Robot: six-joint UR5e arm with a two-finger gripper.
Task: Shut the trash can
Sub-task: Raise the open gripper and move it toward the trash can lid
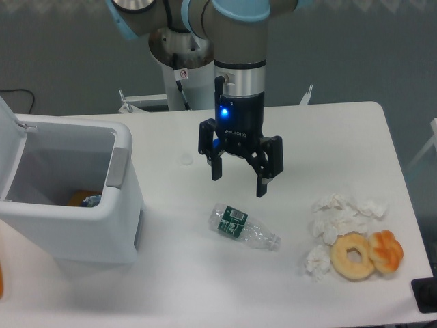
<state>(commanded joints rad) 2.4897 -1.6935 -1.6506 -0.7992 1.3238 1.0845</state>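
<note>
Trash can (102, 225) lid up; tool (239, 179) (spread) well right.

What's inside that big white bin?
The trash can stands open, lid up. At its bottom lies something orange and a small bluish item. The front wall hides the rest of the floor.

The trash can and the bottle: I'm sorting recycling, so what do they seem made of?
The trash can looks like white moulded plastic, matte and smooth with rounded corners. The bottle looks like thin clear plastic, glossy and crumpled, with a green label.
</note>
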